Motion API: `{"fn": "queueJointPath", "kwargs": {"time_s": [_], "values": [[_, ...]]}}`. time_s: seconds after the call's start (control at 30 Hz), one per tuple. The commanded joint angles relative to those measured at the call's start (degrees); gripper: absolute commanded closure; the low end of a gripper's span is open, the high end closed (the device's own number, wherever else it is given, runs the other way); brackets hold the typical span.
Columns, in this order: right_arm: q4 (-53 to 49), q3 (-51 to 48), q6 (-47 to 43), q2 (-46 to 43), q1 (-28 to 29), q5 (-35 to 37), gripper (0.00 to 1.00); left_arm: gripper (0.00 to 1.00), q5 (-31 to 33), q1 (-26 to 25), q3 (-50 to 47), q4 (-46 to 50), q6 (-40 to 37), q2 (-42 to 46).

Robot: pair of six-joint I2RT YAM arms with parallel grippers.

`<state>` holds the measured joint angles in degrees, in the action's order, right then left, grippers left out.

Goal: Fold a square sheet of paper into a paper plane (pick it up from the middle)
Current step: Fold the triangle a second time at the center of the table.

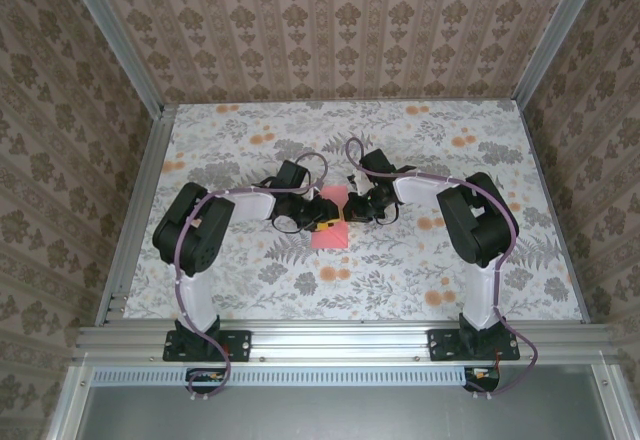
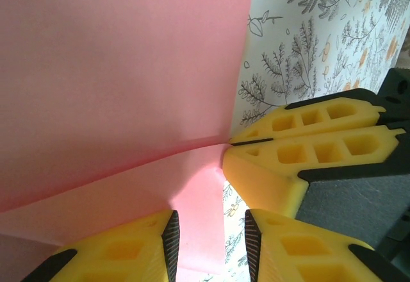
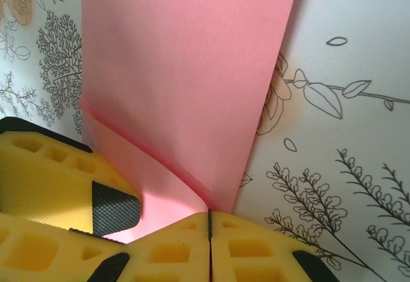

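The square sheet of paper (image 1: 330, 236) lies salmon-pink at the table's middle, partly lifted along a crease (image 3: 160, 160). My right gripper (image 3: 210, 221) is shut, its yellow fingers pinching the paper's edge where the raised flap meets the flat part. From the left wrist, those same fingers (image 2: 301, 142) show closed on the paper's side edge. My left gripper (image 2: 209, 234) is open just beside it. A strip of the paper (image 2: 198, 211) lies in its gap, against the left finger and apart from the right one. From above, both grippers (image 1: 338, 210) meet over the sheet's middle.
The table (image 1: 420, 260) is covered by a cloth printed with grey leaves and orange flowers. Aluminium rails (image 1: 330, 338) frame it, and patterned walls stand on three sides. The arms' bases (image 1: 205, 343) sit at the near edge.
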<state>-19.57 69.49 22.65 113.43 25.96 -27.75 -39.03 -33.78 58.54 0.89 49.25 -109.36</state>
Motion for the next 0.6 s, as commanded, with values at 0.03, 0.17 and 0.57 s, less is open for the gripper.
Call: {"fn": "queueJointPath", "kwargs": {"time_s": [0.03,0.17,0.57], "values": [[-1.71,0.03,0.27,0.11,0.41,1.14,0.91,0.65,0.35,-0.32,1.58,1.51,-1.28,-0.69],[-1.8,0.29,0.19,0.53,0.41,1.27,0.91,0.65,0.2,-0.32,1.58,1.42,-1.35,0.18],[-1.88,1.48,0.21,1.53,0.59,1.33,0.9,0.65,-0.89,-0.59,1.4,-0.08,-0.85,1.61]]}}
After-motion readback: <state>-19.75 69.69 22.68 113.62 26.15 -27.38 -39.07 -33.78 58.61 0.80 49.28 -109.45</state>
